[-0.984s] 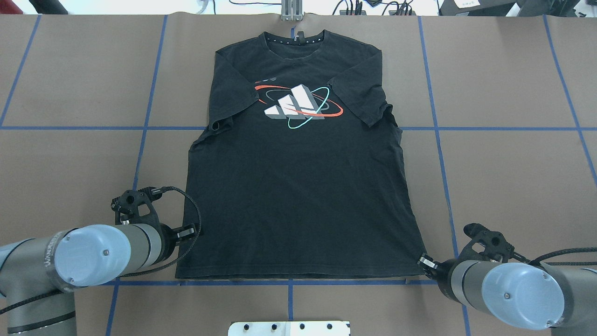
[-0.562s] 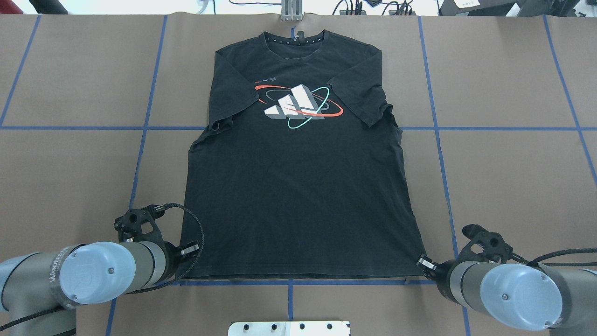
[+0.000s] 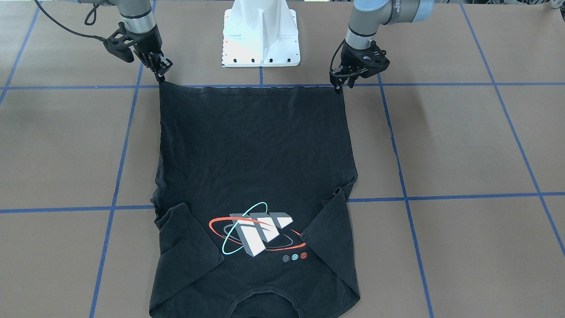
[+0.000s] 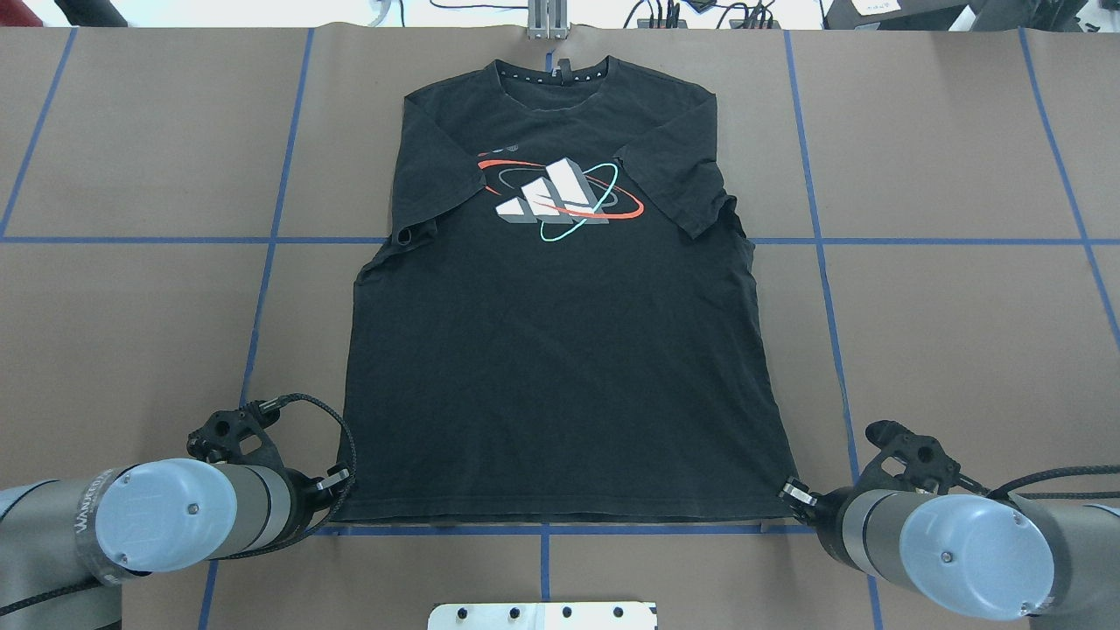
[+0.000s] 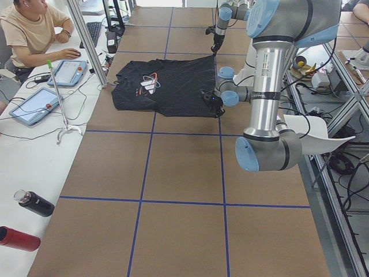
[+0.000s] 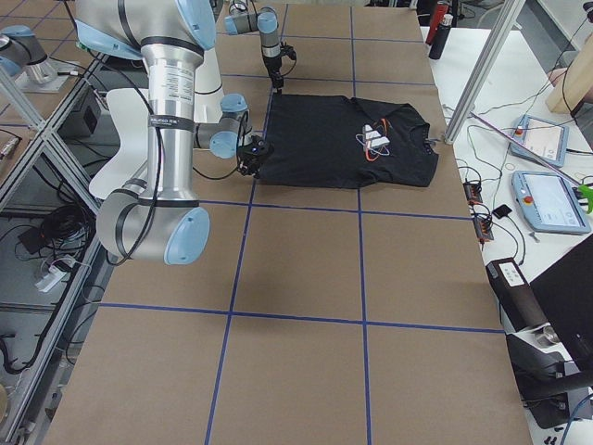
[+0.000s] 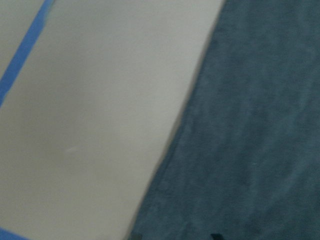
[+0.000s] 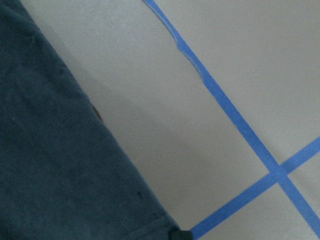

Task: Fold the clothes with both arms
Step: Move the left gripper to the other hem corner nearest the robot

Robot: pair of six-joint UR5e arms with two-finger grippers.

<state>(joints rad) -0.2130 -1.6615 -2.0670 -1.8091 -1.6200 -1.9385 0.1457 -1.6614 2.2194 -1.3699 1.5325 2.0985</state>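
The black T-shirt (image 4: 560,350) lies flat, logo (image 4: 560,197) up, collar at the far side, both sleeves folded inward. My left gripper (image 4: 339,483) is low at the shirt's near-left hem corner, seen at the right of the front view as the left gripper (image 3: 337,86). The left wrist view shows cloth (image 7: 250,125) and two dark fingertips apart at the bottom edge, so it is open. My right gripper (image 4: 790,490) sits on the near-right hem corner, the gripper at the left in the front view. Its tips look closed on the hem (image 8: 150,225).
The white pedestal base (image 3: 261,33) stands between the arms at the near edge. Blue tape lines (image 4: 542,529) grid the brown table. A metal post (image 4: 547,22) is behind the collar. A person (image 5: 29,34) sits at a side desk; bottles (image 5: 34,203) lie near it.
My left gripper has slid back along the shirt's left edge toward the robot and slightly left, down to the hem corner. The right gripper and the shirt have stayed put.
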